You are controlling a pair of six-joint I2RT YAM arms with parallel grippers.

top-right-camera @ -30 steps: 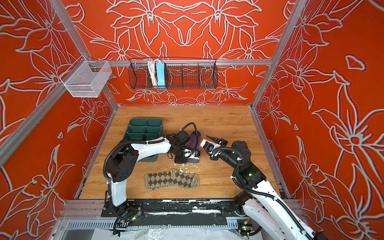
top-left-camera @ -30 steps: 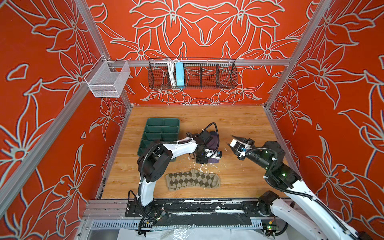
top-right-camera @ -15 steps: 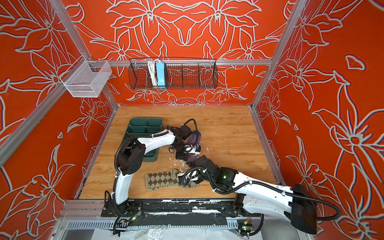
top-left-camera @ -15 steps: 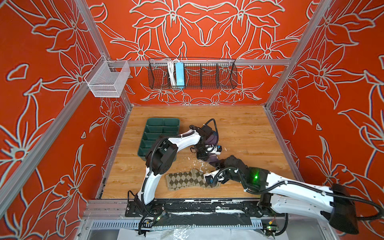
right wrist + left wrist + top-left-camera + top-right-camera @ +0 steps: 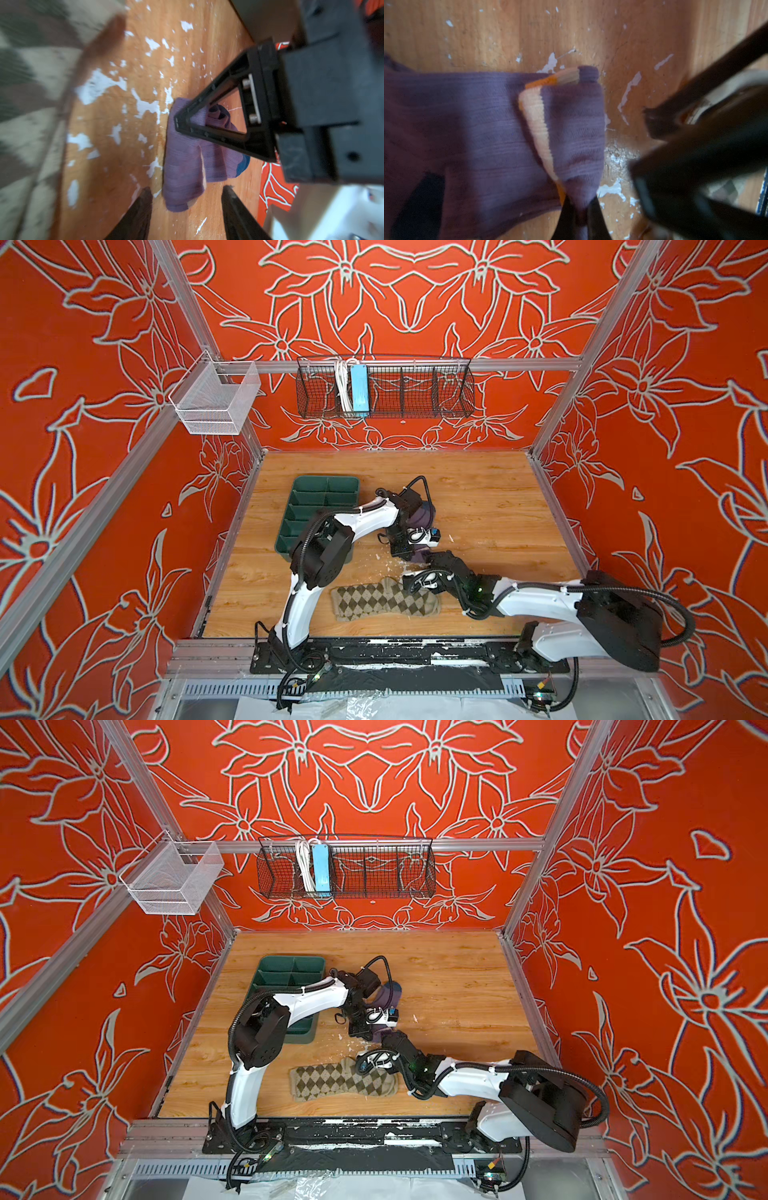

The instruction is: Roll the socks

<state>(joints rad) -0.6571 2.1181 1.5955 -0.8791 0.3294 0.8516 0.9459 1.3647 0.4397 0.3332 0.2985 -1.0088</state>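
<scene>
The far and right parts of the wooden surface point(image 5: 490, 497) lie bare, and a gripper could be passed there freely. The left side is taken up by a green tray point(image 5: 324, 497), whose near end is overhung by the left arm point(image 5: 365, 522). The middle is crowded: the purple sock point(image 5: 424, 515) is pinched by the left gripper point(image 5: 580, 204), and the right gripper point(image 5: 186, 188), jaws apart, is set just beside the sock's folded end. The strip between that sock and the checked sock point(image 5: 374, 601) by the front edge is blocked by the right arm point(image 5: 536, 601). Bare wood is seen at the front left corner.
</scene>
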